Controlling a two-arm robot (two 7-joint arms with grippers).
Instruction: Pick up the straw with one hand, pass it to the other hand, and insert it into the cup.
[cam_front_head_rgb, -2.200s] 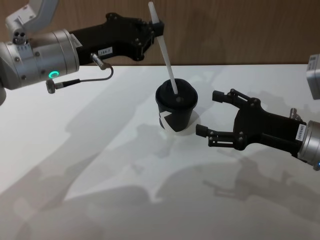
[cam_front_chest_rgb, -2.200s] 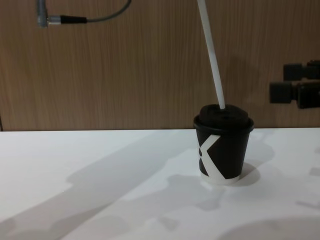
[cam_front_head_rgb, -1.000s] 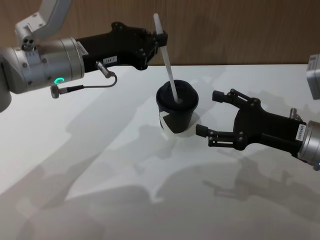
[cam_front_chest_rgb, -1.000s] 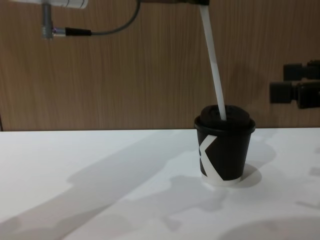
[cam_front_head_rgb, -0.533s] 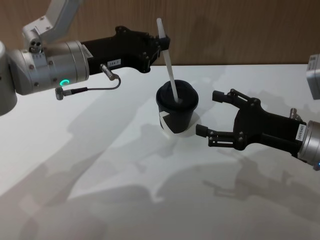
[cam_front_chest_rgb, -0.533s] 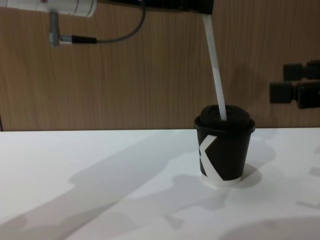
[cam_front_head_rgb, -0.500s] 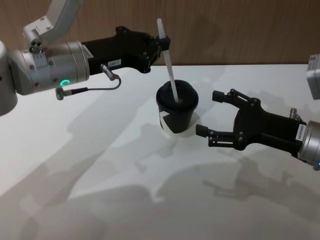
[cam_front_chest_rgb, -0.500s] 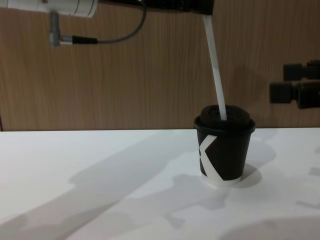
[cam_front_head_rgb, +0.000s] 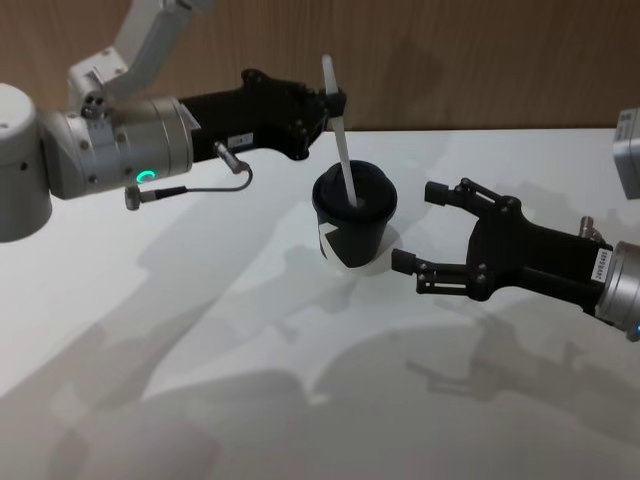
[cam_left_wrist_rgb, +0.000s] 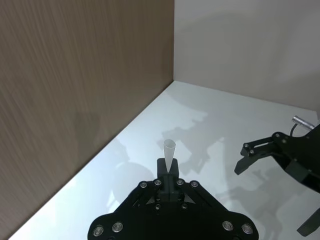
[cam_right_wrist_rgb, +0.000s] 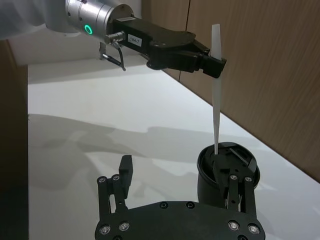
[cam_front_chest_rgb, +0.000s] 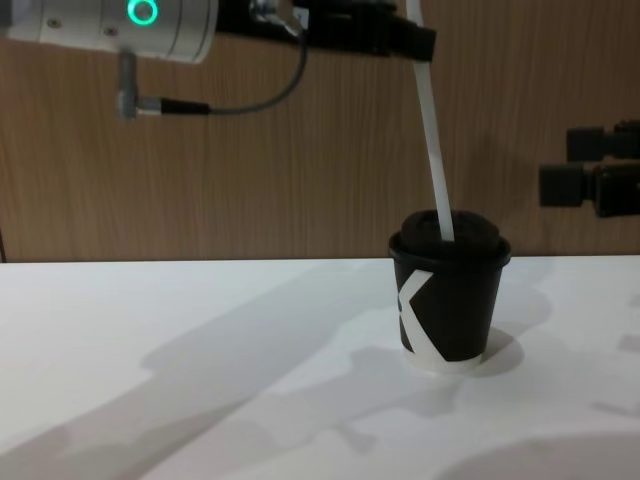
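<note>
- Above the far side of the cup, my left gripper (cam_front_head_rgb: 333, 103), long and black on a silver wrist with a green light ring, is clamped on the long, thin white paper straw (cam_front_head_rgb: 341, 150) near its upper end.
- The straw leans slightly, and its lower end sits in the opening of the black plastic lid (cam_front_chest_rgb: 450, 233); how deep it reaches I cannot tell.
- That lid tops the small black paper cup with a white K-like mark (cam_front_chest_rgb: 447, 313), standing upright on the white table (cam_front_head_rgb: 250, 350).
- My right gripper (cam_front_head_rgb: 425, 228), black and blocky, waits just beside the cup on the table's right, fingers spread, holding nothing.
- Risk, as I judge it: if I push down along the wrong line, the tilted straw could bind in the lid hole and buckle, since paper bends easily.
- Any sideways pull from my grip could lever the light cup and tip or slide it.
- Letting go too early might leave the straw shallow, so it topples out.
- The open right fingers are close enough that a stray movement could knock the cup.
</note>
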